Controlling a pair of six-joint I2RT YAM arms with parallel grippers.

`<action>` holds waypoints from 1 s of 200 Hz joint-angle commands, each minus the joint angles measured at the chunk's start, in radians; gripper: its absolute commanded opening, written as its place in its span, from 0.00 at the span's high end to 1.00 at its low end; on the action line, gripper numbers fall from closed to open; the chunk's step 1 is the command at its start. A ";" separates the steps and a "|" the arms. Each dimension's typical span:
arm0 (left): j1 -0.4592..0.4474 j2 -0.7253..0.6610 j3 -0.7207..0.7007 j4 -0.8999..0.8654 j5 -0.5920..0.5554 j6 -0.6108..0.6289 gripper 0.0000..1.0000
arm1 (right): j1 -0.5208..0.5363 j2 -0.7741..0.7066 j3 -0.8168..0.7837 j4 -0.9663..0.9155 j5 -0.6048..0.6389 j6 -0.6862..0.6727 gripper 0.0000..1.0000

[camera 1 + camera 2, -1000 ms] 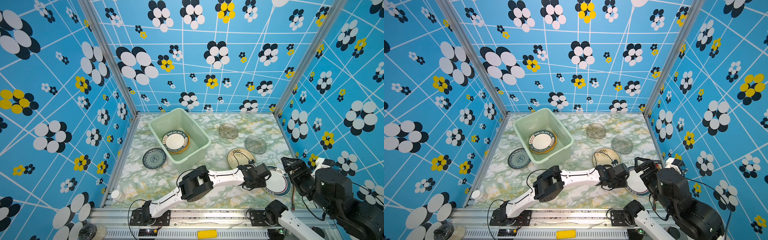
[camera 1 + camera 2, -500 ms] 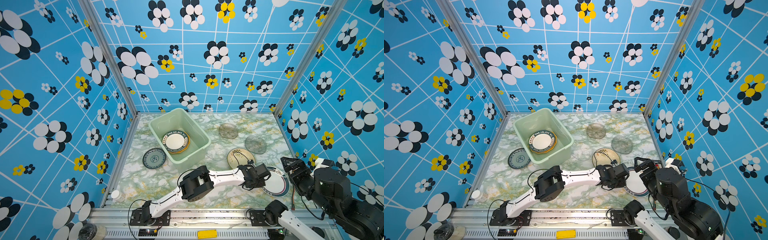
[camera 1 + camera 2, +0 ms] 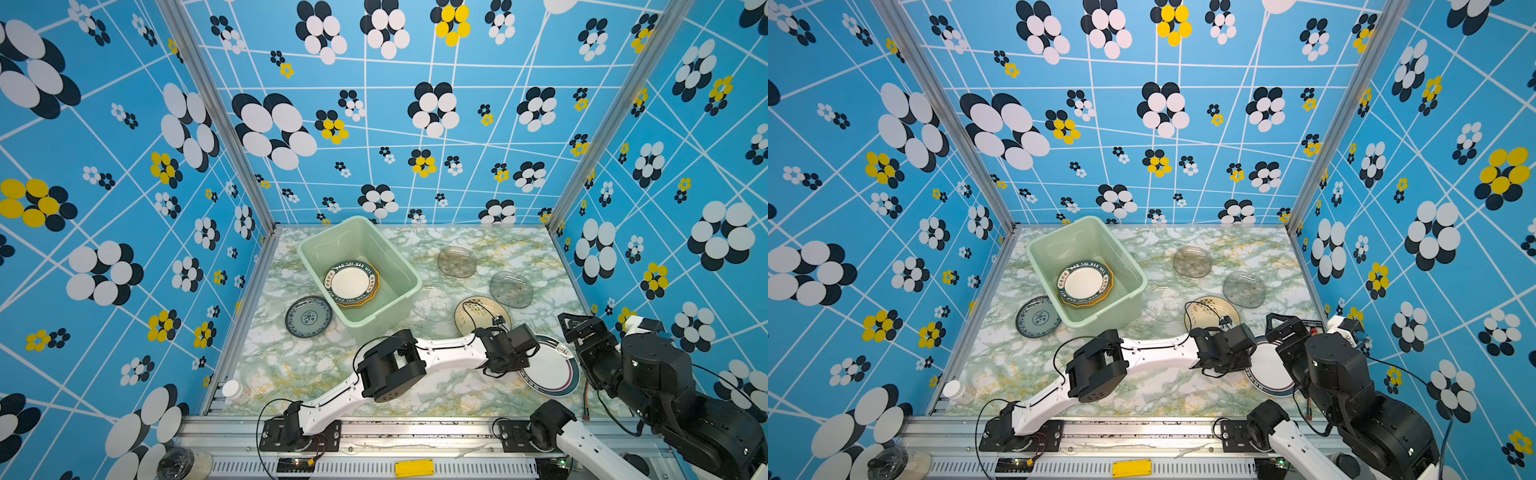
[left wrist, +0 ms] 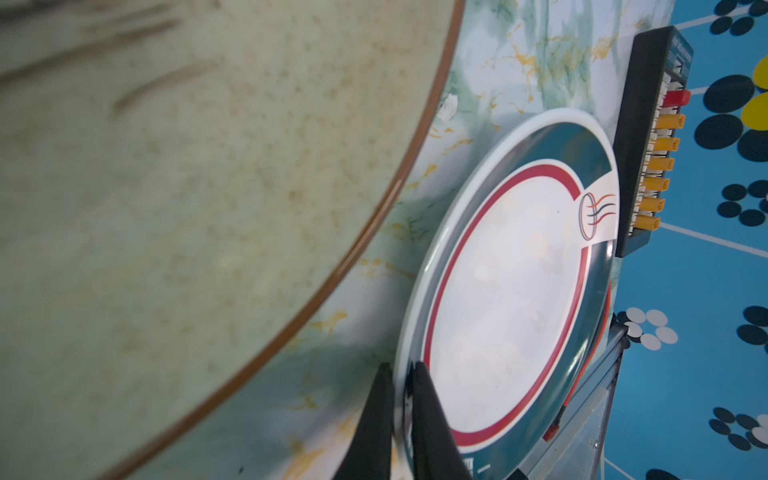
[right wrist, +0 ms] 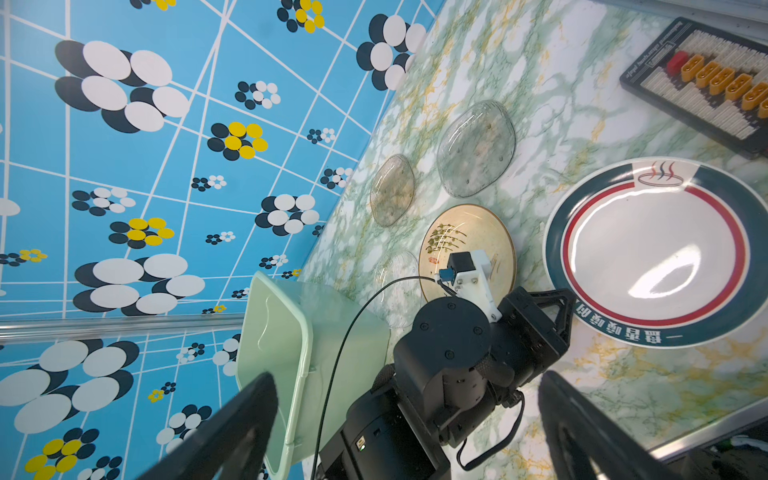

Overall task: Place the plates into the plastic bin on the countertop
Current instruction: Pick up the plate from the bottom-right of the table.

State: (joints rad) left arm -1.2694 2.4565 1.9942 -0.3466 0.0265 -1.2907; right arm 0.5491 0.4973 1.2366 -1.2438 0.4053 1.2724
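Observation:
My left gripper point(image 4: 401, 368) is shut on the near rim of a white plate with a dark teal rim and red ring point(image 4: 507, 299), which lies on the countertop point(image 3: 291, 365) at the front right point(image 3: 550, 372). My right gripper point(image 5: 407, 376) hangs open just right of that plate point(image 5: 656, 253), holding nothing. The pale green plastic bin point(image 3: 353, 241) holds a white dark-rimmed plate point(image 3: 351, 282) on a yellow one. A cream plate point(image 3: 478, 309), three clear glass plates point(image 3: 456, 262) point(image 3: 511, 289) point(image 3: 432, 303) and a blue-green patterned plate point(image 3: 308, 317) lie outside it.
A black board with orange connectors point(image 5: 706, 83) lies by the right wall, close behind the gripped plate. A small white bottle point(image 3: 232, 390) stands at the front left corner. Blue flowered walls close in three sides.
The left gripper's jaws have closed onto the rim of the dark-rimmed plate. Both arms have stayed nearly in place.

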 commanded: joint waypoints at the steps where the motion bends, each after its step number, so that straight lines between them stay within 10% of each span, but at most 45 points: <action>1: 0.002 -0.032 -0.045 -0.097 -0.049 0.029 0.97 | -0.004 -0.003 -0.010 0.012 -0.008 0.010 0.01; 200: 0.051 -0.323 -0.270 0.157 -0.029 0.122 1.00 | -0.003 -0.008 -0.029 0.048 -0.026 -0.020 0.01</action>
State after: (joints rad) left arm -1.2282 2.2032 1.7344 -0.2676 -0.0299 -1.1995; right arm 0.5491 0.4973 1.2026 -1.2213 0.3836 1.2751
